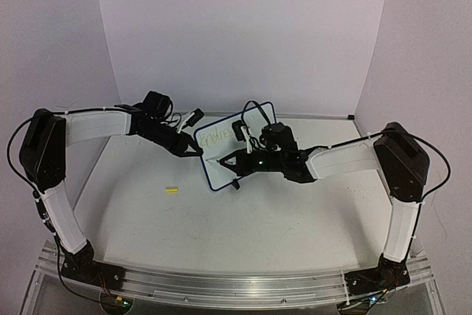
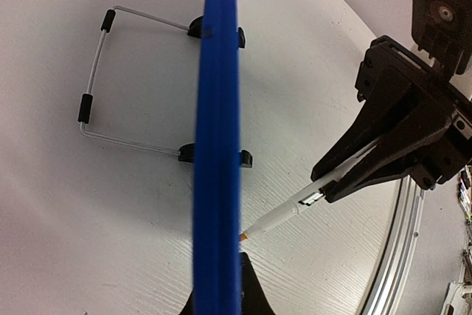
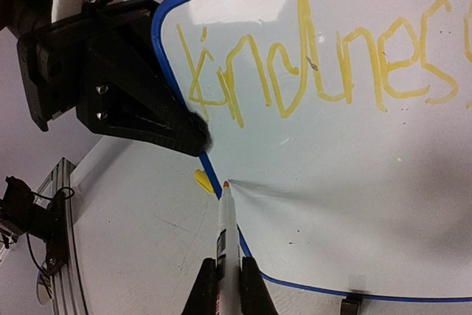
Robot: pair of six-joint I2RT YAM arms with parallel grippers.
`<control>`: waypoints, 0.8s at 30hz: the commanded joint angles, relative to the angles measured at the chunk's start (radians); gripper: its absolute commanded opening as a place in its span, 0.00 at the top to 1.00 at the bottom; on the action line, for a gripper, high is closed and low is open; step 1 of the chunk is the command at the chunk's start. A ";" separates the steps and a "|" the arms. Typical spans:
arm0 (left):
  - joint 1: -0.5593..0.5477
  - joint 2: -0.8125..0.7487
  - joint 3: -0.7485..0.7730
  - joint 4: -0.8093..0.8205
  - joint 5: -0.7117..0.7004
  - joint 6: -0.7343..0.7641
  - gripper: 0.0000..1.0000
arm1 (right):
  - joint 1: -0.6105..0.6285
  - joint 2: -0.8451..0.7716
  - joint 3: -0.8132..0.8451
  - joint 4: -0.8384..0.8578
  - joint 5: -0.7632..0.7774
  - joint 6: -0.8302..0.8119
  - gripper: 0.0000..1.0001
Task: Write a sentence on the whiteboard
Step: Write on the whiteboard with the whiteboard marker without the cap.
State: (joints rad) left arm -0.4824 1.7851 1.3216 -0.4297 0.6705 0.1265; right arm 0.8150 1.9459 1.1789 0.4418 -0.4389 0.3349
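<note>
The whiteboard (image 1: 247, 154) stands tilted at mid-table, with its blue rim (image 2: 218, 123) seen edge-on in the left wrist view. One line of the sentence (image 3: 317, 64) is written in yellow across its top. My left gripper (image 1: 198, 151) is shut on the board's left rim, its black fingers (image 3: 158, 119) clamped over the edge. My right gripper (image 3: 227, 282) is shut on a white marker (image 3: 225, 230). The marker's orange tip (image 2: 244, 235) meets the board face just inside the lower left rim, under the first letter.
A small yellow cap (image 1: 172, 190) lies on the table left of the board. The wire stand (image 2: 96, 86) and black clip feet (image 2: 242, 158) prop the board from behind. A metal rail (image 1: 236, 285) runs along the near table edge.
</note>
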 commanded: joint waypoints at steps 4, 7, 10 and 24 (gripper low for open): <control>0.005 0.007 0.036 -0.012 -0.006 0.019 1.00 | 0.006 0.023 0.046 0.042 0.058 0.015 1.00; 0.005 0.007 0.036 -0.012 -0.006 0.020 1.00 | 0.006 0.022 0.040 0.039 0.072 0.017 1.00; 0.005 0.007 0.037 -0.012 -0.005 0.020 1.00 | 0.006 0.015 0.024 0.035 0.088 0.016 1.00; 0.005 0.005 0.041 -0.015 -0.005 0.021 1.00 | 0.006 -0.013 -0.028 0.030 0.112 0.022 1.00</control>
State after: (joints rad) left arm -0.4802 1.7874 1.3216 -0.4297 0.6693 0.1268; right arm 0.8207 1.9484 1.1713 0.4564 -0.3782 0.3500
